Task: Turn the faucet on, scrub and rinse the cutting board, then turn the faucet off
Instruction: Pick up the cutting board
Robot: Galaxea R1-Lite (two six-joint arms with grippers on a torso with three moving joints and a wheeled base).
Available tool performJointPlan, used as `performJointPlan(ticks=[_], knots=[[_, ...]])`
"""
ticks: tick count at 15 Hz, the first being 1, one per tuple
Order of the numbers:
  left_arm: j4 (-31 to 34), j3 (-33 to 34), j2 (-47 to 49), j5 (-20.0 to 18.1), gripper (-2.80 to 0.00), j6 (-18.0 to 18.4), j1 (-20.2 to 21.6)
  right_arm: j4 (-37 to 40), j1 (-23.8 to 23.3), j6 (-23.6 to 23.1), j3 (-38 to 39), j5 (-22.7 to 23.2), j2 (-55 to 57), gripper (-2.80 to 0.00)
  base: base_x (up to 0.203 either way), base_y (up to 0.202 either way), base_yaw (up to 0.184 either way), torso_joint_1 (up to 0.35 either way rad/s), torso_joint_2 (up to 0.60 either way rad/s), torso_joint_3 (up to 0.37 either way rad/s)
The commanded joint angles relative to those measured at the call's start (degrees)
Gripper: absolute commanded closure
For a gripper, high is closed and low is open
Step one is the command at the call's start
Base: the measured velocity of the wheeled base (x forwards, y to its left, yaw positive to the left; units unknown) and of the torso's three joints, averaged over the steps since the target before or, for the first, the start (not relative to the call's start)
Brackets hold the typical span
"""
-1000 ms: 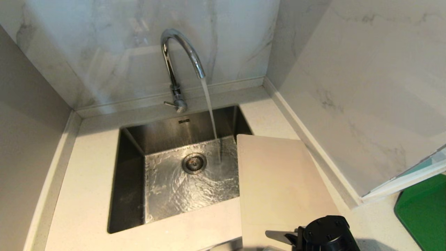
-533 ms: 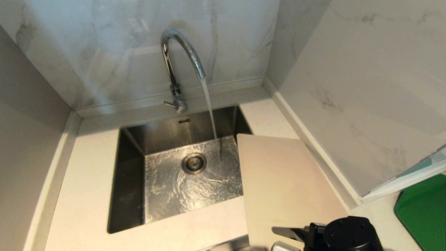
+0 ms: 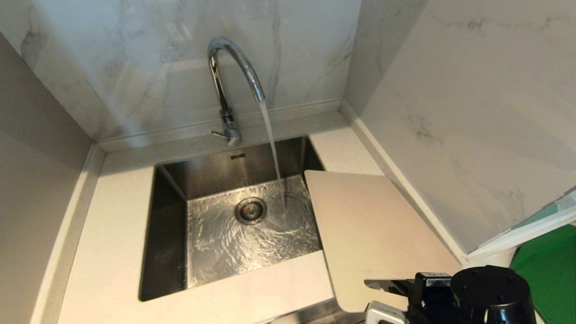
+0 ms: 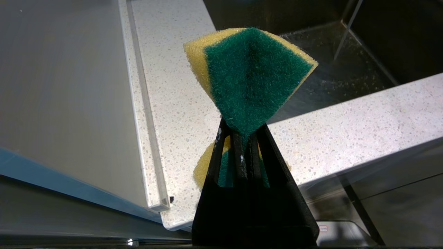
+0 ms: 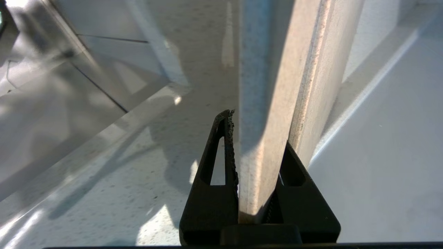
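Observation:
The chrome faucet (image 3: 234,63) stands behind the sink and pours a steady stream of water (image 3: 272,148) into the basin. The pale beige cutting board (image 3: 373,229) lies over the right counter, its far left corner over the sink's right edge. My right gripper (image 3: 382,297) is at the board's near end, shut on its edge. In the right wrist view the cutting board (image 5: 270,86) runs between the fingers of the right gripper (image 5: 256,138). My left gripper (image 4: 242,128) is outside the head view, shut on a green and yellow sponge (image 4: 249,69) above the counter left of the sink.
The steel sink (image 3: 171,225) is wet, with a drain (image 3: 250,210) in its floor. A marble wall (image 3: 472,112) rises close along the board's right side. A green mat (image 3: 549,265) lies on the counter at the far right.
My right gripper has moved to the right with the board's near end, so the board has swung and uncovered more of the sink's front right corner. Water keeps running.

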Motion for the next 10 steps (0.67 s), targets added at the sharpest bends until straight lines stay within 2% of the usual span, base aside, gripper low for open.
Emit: performJointPlan(ticks=[1, 3, 7, 10], knots=[[0.0, 0.0, 0.0, 0.0, 0.0, 0.0, 0.0, -0.3, -0.8, -1.9, -1.2, -0.1, -1.3, 0.0, 0.0, 0.0, 0.0, 0.0, 0.0, 0.0], [0.0, 0.0, 0.0, 0.0, 0.0, 0.0, 0.0, -0.2, -1.2, -3.8, -1.1, -0.1, -1.7, 0.0, 0.0, 0.0, 0.0, 0.0, 0.0, 0.0], [0.0, 0.0, 0.0, 0.0, 0.0, 0.0, 0.0, -0.2, -1.2, -4.4, -1.3, -0.2, -1.6, 0.0, 0.0, 0.0, 0.0, 0.0, 0.0, 0.0], [0.0, 0.0, 0.0, 0.0, 0.0, 0.0, 0.0, -0.4, -1.8, -8.8, -1.3, -0.7, -1.9, 0.0, 0.0, 0.0, 0.0, 0.0, 0.0, 0.0]])
